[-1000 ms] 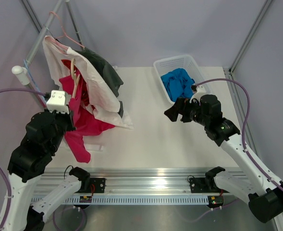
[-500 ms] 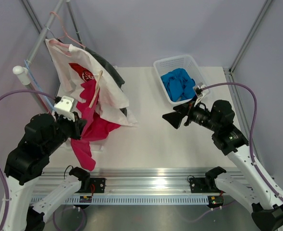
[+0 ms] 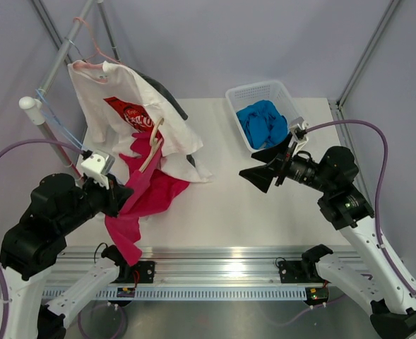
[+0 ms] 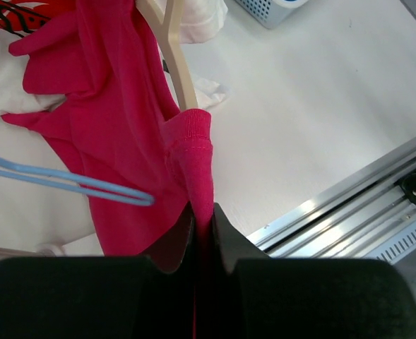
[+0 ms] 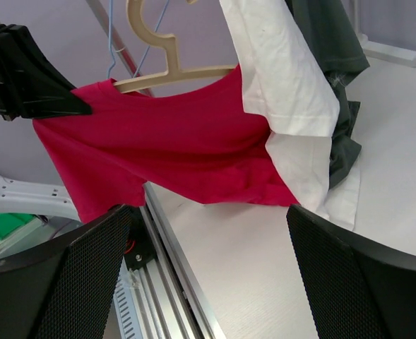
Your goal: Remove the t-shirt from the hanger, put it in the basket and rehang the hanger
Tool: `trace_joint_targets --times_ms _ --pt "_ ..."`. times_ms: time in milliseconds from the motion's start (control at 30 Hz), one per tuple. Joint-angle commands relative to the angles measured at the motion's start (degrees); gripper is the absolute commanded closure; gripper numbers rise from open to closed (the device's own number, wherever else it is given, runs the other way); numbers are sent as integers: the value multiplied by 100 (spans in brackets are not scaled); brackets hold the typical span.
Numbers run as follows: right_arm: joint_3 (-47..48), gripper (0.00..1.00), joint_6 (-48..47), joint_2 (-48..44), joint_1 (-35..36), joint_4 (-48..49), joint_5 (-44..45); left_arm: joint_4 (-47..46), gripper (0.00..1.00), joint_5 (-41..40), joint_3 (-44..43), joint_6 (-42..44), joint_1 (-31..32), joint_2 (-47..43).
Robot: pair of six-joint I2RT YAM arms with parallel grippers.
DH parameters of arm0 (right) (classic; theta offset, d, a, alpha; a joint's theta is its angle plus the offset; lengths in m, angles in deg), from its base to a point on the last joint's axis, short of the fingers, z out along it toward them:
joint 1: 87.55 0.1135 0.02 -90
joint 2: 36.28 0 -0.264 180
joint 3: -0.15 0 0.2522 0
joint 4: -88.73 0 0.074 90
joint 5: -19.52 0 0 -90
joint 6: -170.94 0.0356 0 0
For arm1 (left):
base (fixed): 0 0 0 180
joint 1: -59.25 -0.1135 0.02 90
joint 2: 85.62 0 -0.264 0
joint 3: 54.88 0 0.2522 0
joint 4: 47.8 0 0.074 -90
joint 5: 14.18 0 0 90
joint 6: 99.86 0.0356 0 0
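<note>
The magenta t-shirt (image 3: 153, 192) hangs stretched off the pale wooden hanger (image 3: 151, 145) at the left of the table. My left gripper (image 3: 123, 199) is shut on a bunched edge of it, well above the table. In the left wrist view the cloth (image 4: 109, 120) runs up from my gripper (image 4: 203, 212) to the hanger's arm (image 4: 177, 60). My right gripper (image 3: 259, 167) stands wide open at mid-table, pointing left, apart from the shirt. Its view shows the t-shirt (image 5: 172, 152) spread under the hanger (image 5: 171, 70), beyond the gripper (image 5: 208, 219).
A white t-shirt with a red logo (image 3: 119, 95) and a dark grey garment (image 3: 171, 104) hang on the same rack (image 3: 58, 65). Light-blue wire hangers (image 3: 58, 128) sit beside my left arm. A white basket (image 3: 253, 90) holds a blue garment (image 3: 264, 123). A metal rail (image 3: 215, 258) runs along the near edge.
My left gripper has pulled the magenta cloth toward the front rail and rightward. The hanger and the white shirt swung out to the right. The right arm rose, its gripper still open.
</note>
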Motion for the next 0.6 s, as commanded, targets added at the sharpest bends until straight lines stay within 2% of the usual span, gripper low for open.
trace_joint_targets --times_ms 0,133,200,267,400,467,567 --pt "309 0 -89 -91 30 -197 -336 -81 100 1103 -93 -200 45 -127" --pt "177 0 -81 -82 39 21 -872 -238 100 1542 249 -279 45 -153" --pt "124 1 -142 -65 30 -13 -839 -440 100 1859 425 -331 45 -214" --pt "168 1 -317 -56 30 -223 -733 -467 100 1816 619 -349 45 -267" --pt "230 0 -336 -117 30 -303 -715 -205 100 1027 759 -349 45 -303" --pt "265 1 -240 -118 30 -277 -828 -151 100 1033 917 -332 45 -285" --pt "204 0 -108 -152 30 -190 -926 -247 100 1454 1128 -340 45 -373"
